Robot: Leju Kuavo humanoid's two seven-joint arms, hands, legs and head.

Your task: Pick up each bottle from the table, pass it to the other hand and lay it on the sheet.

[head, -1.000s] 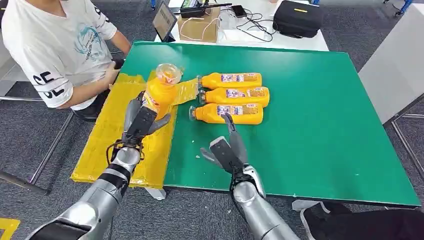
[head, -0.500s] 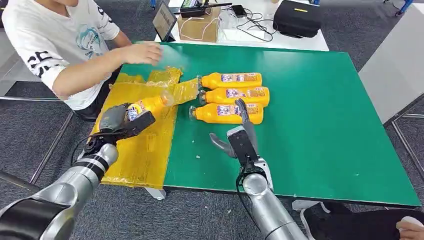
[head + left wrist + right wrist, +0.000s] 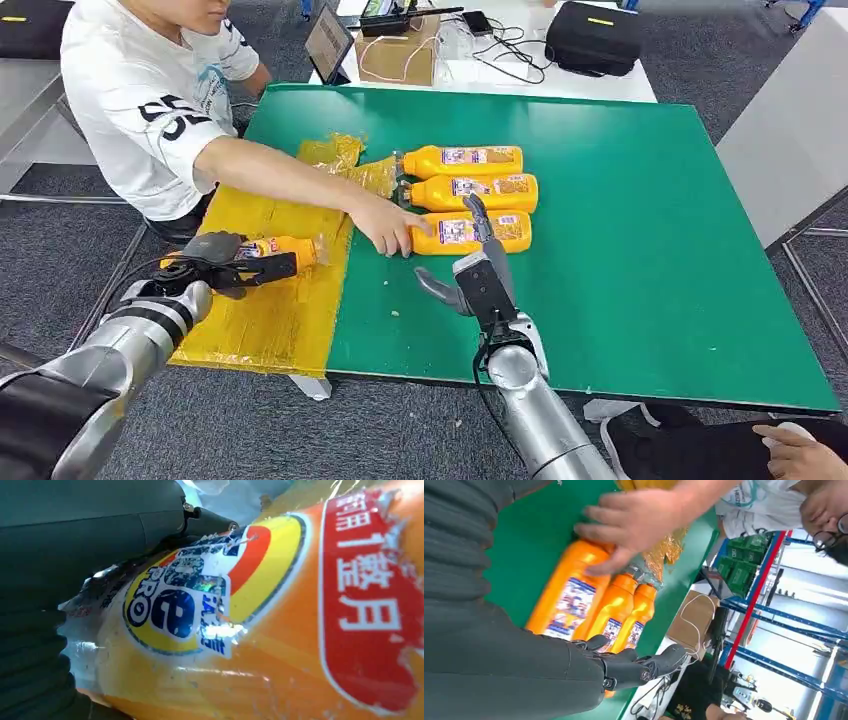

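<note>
Left robot hand (image 3: pixel 228 262) has just released an orange plastic bottle (image 3: pixel 283 250) lying on the crinkled yellow sheet (image 3: pixel 265 318) at the green worktop (image 3: pixel 640 250)'s left edge. Right robot hand (image 3: pixel 478 272) released, fingers spread, beside three bottles (image 3: pixel 478 190) mid-worktop. A person's hand (image 3: pixel 388 228) covers the nearest bottle's cap, blocking it.

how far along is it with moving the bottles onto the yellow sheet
One bottle lies just released on the yellow sheet. The left hand is open, still at that bottle. Three bottles wait on the green table; a person's hand rests on the nearest, with the right hand open beside it.
</note>
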